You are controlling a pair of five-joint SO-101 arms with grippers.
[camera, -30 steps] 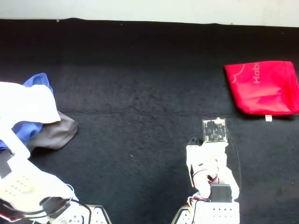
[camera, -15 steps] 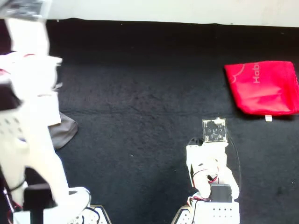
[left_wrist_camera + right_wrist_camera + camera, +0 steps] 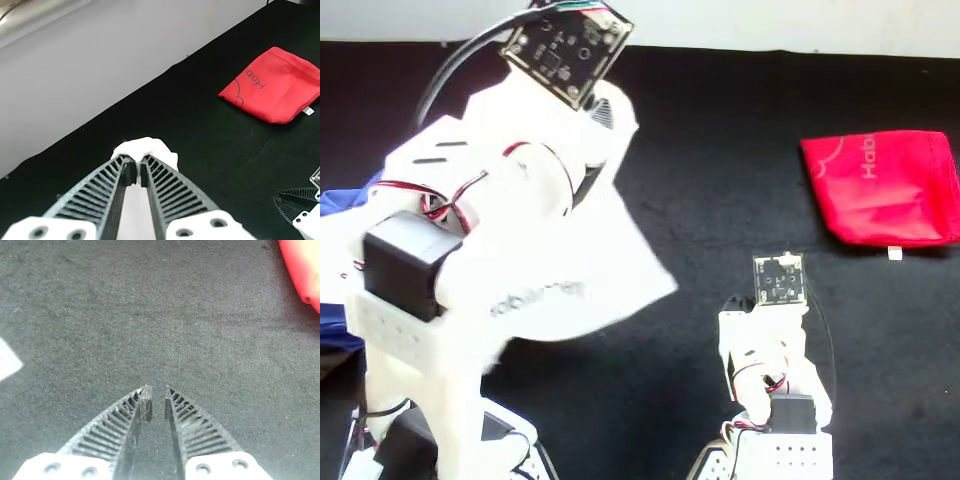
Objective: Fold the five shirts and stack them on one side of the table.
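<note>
My left gripper (image 3: 136,167) is shut on a bunched edge of a white shirt (image 3: 146,149) and holds it high over the table. In the high view that white shirt (image 3: 570,285) hangs down from the raised left arm (image 3: 490,210), spread over the table's left middle. A folded red shirt (image 3: 882,187) lies at the back right, also seen from the left wrist as the red shirt (image 3: 272,90). A blue shirt (image 3: 338,200) peeks out at the left edge. My right gripper (image 3: 156,399) sits low over bare black cloth, shut, holding nothing.
The black table cover (image 3: 720,150) runs to a pale wall at the back. The right arm (image 3: 770,360) rests near the front edge, right of centre. A corner of the white shirt (image 3: 7,362) shows in the right wrist view.
The left arm has risen from the shirt pile at the left and swung toward the middle, lifting the white shirt with it. The right arm has kept still.
</note>
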